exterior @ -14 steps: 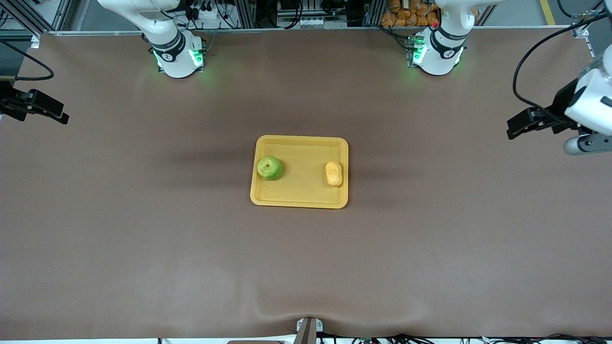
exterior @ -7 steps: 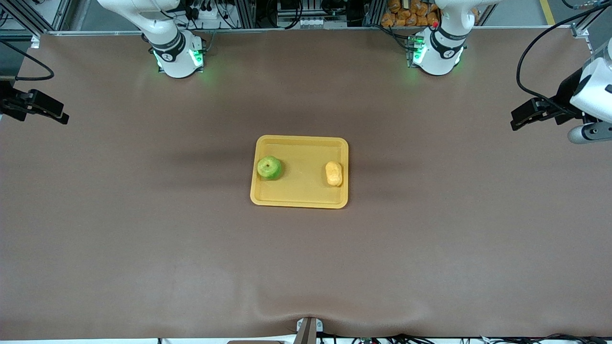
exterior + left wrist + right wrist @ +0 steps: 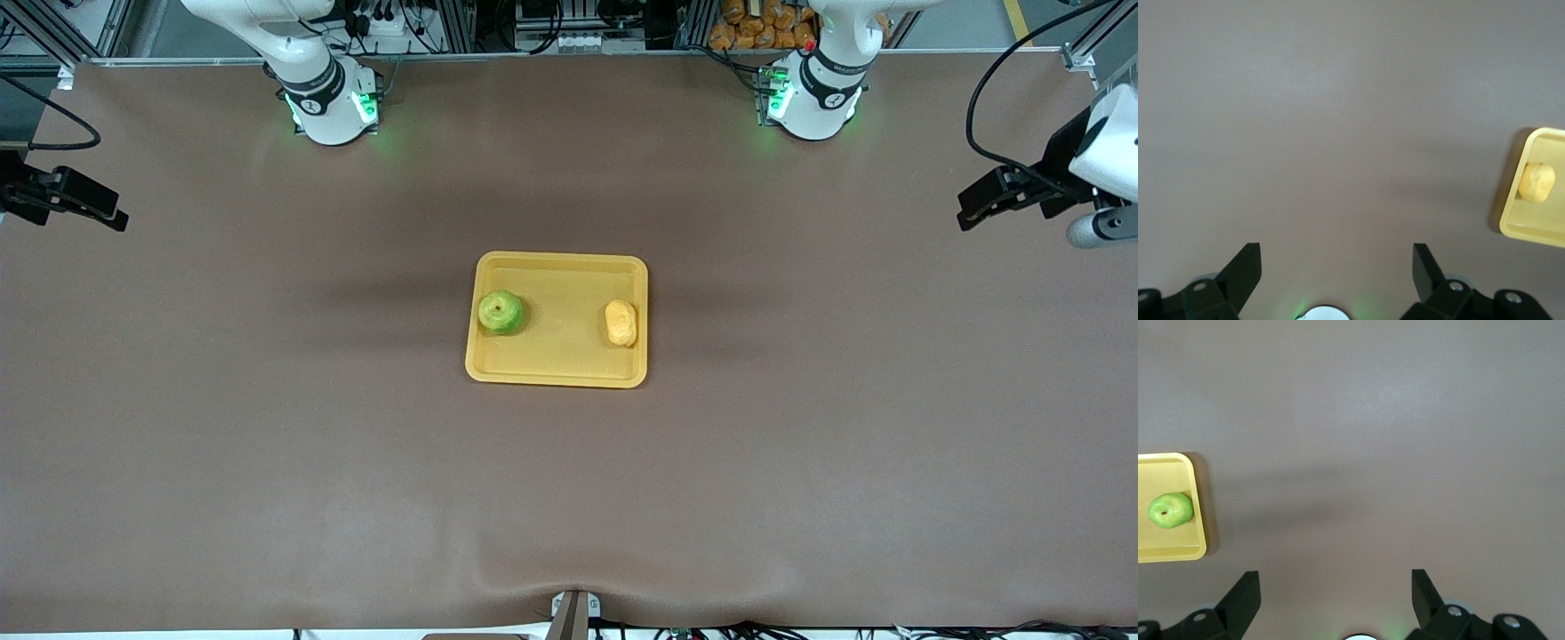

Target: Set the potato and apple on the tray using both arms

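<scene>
The yellow-orange tray (image 3: 560, 360) lies in the middle of the brown table. The green apple (image 3: 500, 312) sits on it at the right arm's end, and the yellow-tan potato (image 3: 621, 323) sits on it at the left arm's end. My left gripper (image 3: 967, 212) is open and holds nothing, over the table's edge at the left arm's end. My right gripper (image 3: 114, 218) is open and holds nothing, over the edge at the right arm's end. The left wrist view shows its gripper (image 3: 1336, 267), the potato (image 3: 1537, 182) and the tray (image 3: 1538, 230). The right wrist view shows its gripper (image 3: 1335, 590), the apple (image 3: 1170, 510) and the tray (image 3: 1175, 552).
The brown table cover (image 3: 267, 427) spreads wide on all sides of the tray. The arm bases (image 3: 331, 107) stand along the edge farthest from the front camera. A small bracket (image 3: 573, 613) sits at the nearest edge.
My left gripper has drawn farther from the tray toward its end of the table. The right gripper, apple and potato have not moved.
</scene>
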